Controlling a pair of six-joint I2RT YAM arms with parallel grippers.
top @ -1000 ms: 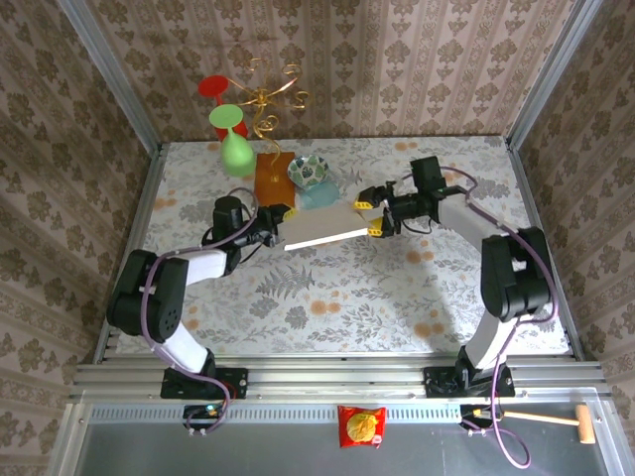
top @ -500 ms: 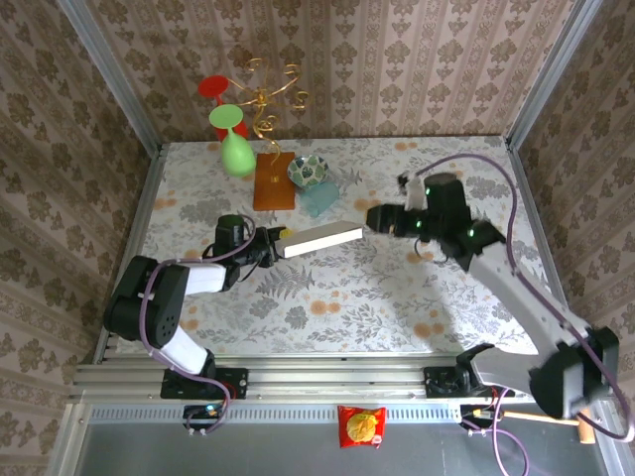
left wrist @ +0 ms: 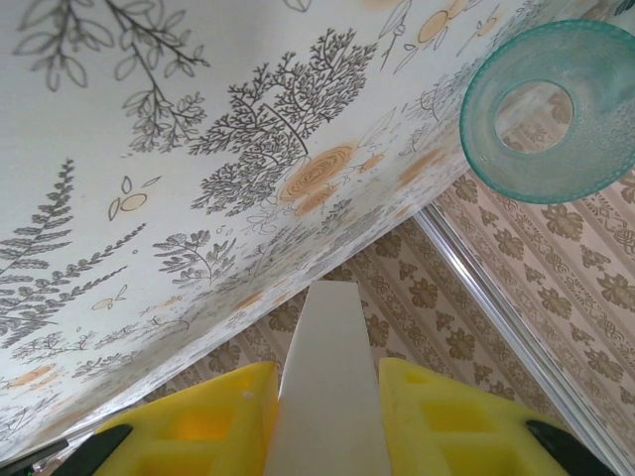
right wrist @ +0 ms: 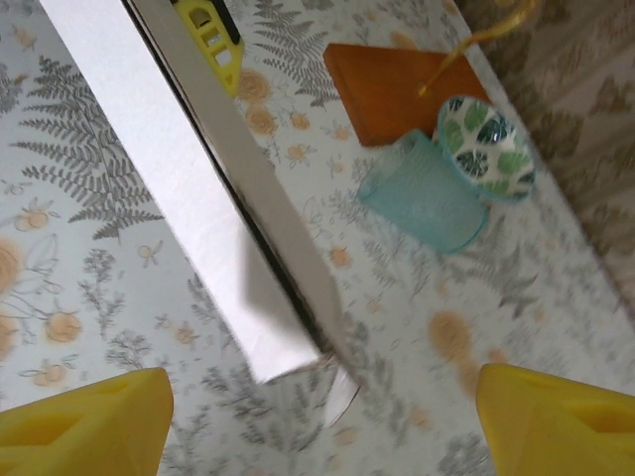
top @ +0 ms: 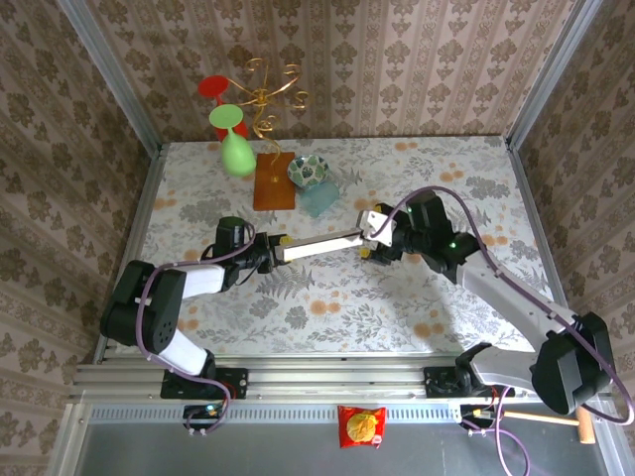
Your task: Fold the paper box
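Top external: slim paper box [top: 317,244] held above the floral table [top: 327,307], mid-field, near the teal cup [top: 319,201]. Left gripper [top: 277,251] pinches the box's left end, pads tight on both faces. Right gripper [top: 369,236] sits at the box's right end. Right wrist: fingers [right wrist: 84,416] spread wide, clear of the box.

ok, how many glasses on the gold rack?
2: red one at the rack's upper left, green one hanging just below it. The top view could hide more behind them.
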